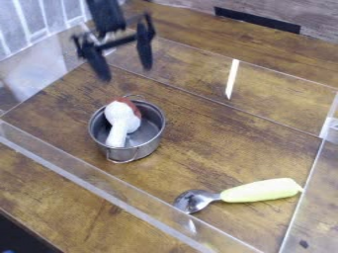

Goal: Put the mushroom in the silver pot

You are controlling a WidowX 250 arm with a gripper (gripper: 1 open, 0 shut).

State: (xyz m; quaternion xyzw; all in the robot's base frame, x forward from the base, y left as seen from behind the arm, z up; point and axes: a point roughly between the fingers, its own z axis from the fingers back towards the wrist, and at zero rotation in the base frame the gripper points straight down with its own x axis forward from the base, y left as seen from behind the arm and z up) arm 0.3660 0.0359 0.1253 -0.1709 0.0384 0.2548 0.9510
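The mushroom [121,121] lies inside the silver pot [128,132], white stem toward the front and red-brown cap toward the back rim. My gripper [122,57] hangs in the air well above and behind the pot, motion-blurred. Its two dark fingers [98,61] stand wide apart with nothing between them, so it is open and touches neither pot nor mushroom.
A spoon [242,194] with a yellow-green handle lies at the front right of the wooden table. A clear acrylic wall [79,168] runs along the front left edge, and a white upright strip [230,79] stands at the back right.
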